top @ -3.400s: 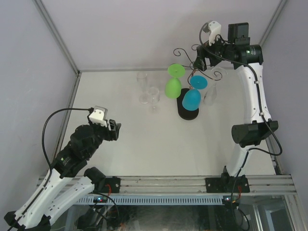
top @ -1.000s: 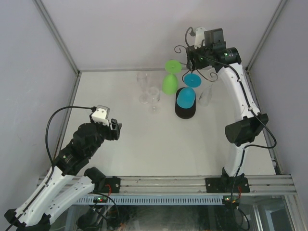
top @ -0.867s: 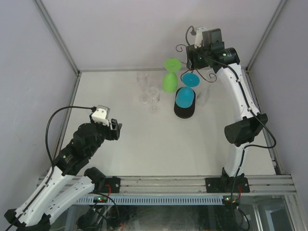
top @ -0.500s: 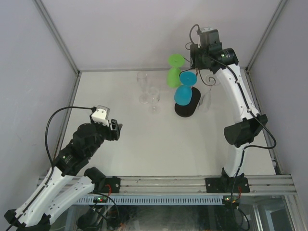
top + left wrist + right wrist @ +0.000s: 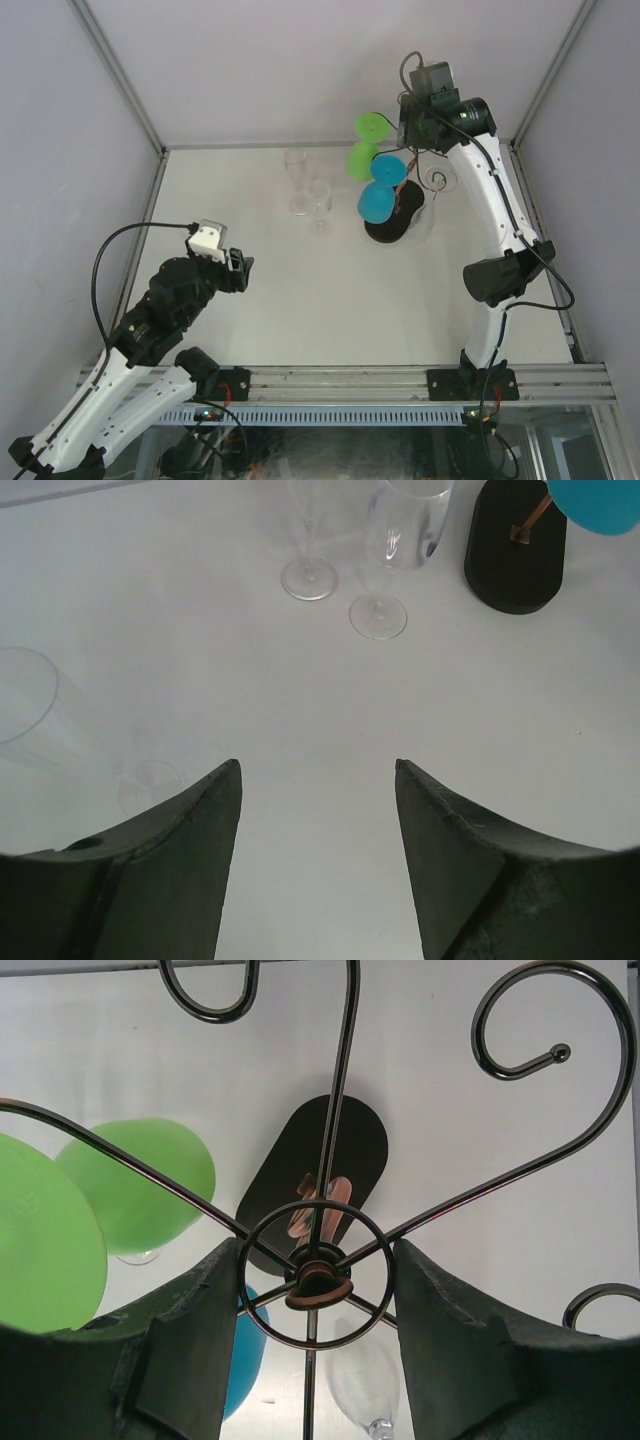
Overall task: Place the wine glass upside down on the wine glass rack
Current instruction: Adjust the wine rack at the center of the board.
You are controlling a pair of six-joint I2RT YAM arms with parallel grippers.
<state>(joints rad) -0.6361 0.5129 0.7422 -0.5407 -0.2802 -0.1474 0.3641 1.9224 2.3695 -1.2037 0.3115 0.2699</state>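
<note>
Right claw point(image 5: 317, 1260) part-open, both fingers clamped on rack point(image 5: 345, 1135) top ring, by counter point(image 5: 300, 290) far-right corner. Left claw point(image 5: 317, 780) wide open, empty, over near-left corner.

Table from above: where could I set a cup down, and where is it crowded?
The near middle of the table is bare, bordered by the left gripper, the two upright clear glasses and the rack's black base. The far right is crowded: green glass and blue glass hang on the rack, right gripper gripping its top.
</note>
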